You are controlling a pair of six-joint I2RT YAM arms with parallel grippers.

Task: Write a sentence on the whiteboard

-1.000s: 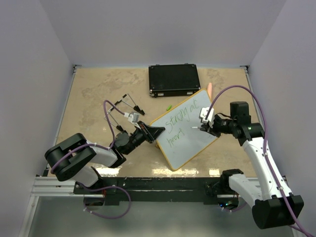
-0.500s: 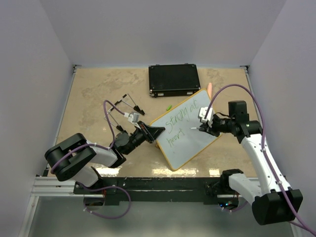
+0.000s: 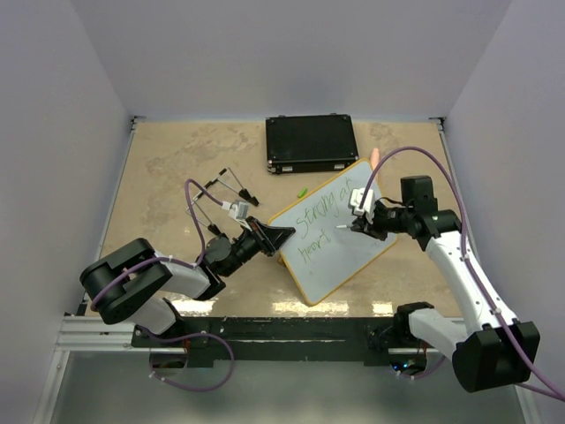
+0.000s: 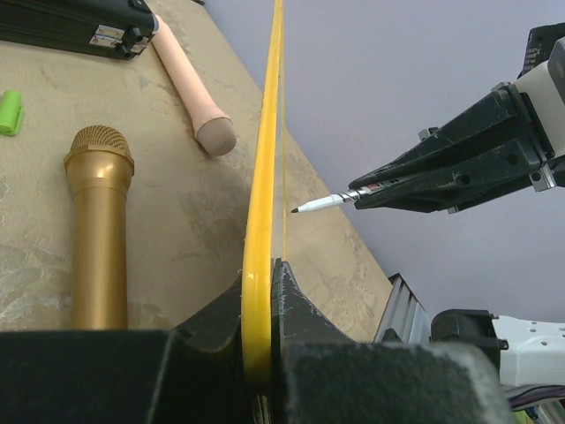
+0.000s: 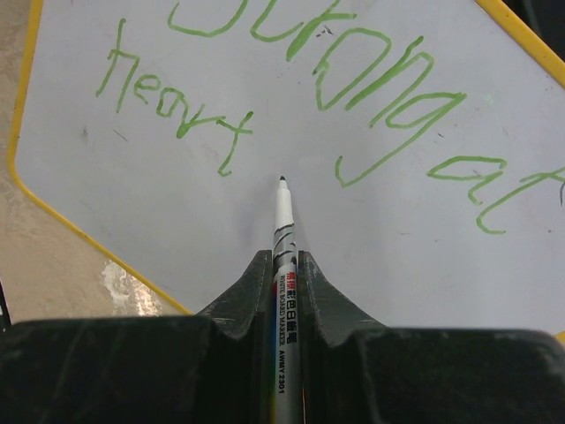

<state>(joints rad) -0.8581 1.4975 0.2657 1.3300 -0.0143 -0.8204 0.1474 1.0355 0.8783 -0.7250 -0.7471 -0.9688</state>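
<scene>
Plain lavender-grey walls (image 3: 291,53) on three sides — mottled tan tabletop (image 3: 168,168).

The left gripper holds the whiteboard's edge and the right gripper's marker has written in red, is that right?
No: the lettering on the whiteboard is green, not red, as the right wrist view shows. The rest is right.

A robot lab cell: blank white walls (image 3: 291,53) enclose a tan tabletop (image 3: 177,159)
</scene>
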